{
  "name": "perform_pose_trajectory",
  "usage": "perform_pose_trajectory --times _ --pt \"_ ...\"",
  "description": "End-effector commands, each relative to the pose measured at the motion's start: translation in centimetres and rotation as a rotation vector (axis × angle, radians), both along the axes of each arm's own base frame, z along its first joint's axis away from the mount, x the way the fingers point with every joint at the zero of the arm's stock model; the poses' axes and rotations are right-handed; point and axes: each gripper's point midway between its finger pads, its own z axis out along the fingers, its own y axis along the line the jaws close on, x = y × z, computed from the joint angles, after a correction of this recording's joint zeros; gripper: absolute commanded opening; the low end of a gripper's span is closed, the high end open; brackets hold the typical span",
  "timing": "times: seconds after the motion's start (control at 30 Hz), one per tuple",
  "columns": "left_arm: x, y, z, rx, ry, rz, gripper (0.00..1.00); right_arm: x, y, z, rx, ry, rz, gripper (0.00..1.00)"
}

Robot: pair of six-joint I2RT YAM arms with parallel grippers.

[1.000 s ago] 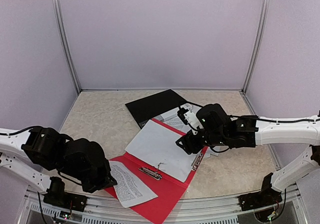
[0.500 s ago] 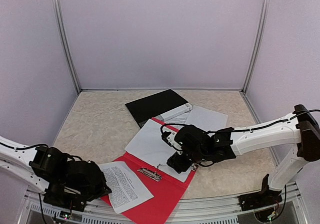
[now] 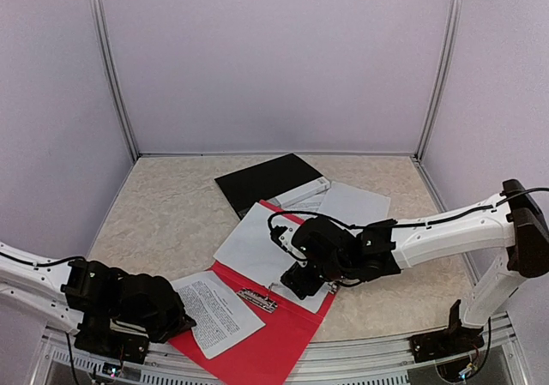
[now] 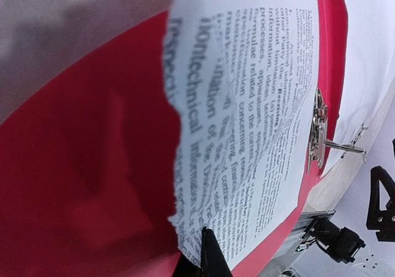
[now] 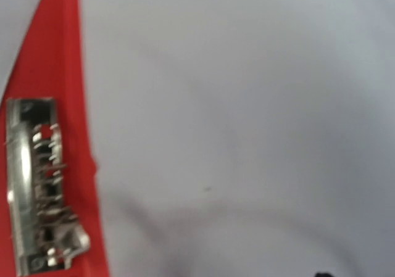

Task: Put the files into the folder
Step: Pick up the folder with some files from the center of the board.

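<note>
The red folder (image 3: 276, 344) lies open near the front edge, its metal clip (image 3: 257, 297) at the spine. A printed sheet (image 3: 219, 312) of the files lies on the folder's left half. My left gripper (image 3: 177, 321) is shut on its torn near edge, and the black tips (image 4: 207, 255) meet on the paper (image 4: 259, 135). A blank sheet (image 3: 262, 248) covers the right half. My right gripper (image 3: 297, 284) hovers low over it beside the clip (image 5: 37, 184). Its jaws stand apart, with blank paper (image 5: 247, 104) below them.
A black board (image 3: 262, 179) lies behind the folder. More white sheets (image 3: 356, 203) rest to its right on the speckled tabletop (image 3: 171, 205). Metal posts and grey walls close in the sides and back. The front rail (image 3: 360, 351) runs along the near edge.
My left arm has come down toward the folder. My right gripper has moved lower and toward the front, over the blank sheet, beside the clip.
</note>
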Motion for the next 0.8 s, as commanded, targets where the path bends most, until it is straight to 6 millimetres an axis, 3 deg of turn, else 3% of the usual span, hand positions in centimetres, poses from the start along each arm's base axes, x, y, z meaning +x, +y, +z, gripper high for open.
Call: perform_pose_trajectory --times 0.0,0.17,0.37,0.53,0.77 --pt "1.0 -0.3 0.9 -0.109 0.100 0.196 0.00 2.5 -2.3 0.7 -0.095 -0.073 -0.085 0.79" --pt "2.2 0.8 1.9 -0.075 0.045 0.176 0.00 6.3 -4.7 0.3 -0.089 -0.044 -0.163 0.79" --pt "4.5 1.3 3.4 -0.033 -0.027 0.114 0.00 12.7 -6.9 1.3 -0.015 -0.026 -0.194 0.85" --pt "5.5 1.7 3.6 0.015 -0.049 0.084 0.00 16.8 -6.5 1.6 0.052 0.027 -0.142 0.92" --pt "5.8 2.3 3.8 0.023 -0.069 0.085 0.00 18.8 -4.5 -2.2 0.097 0.181 -0.006 0.95"
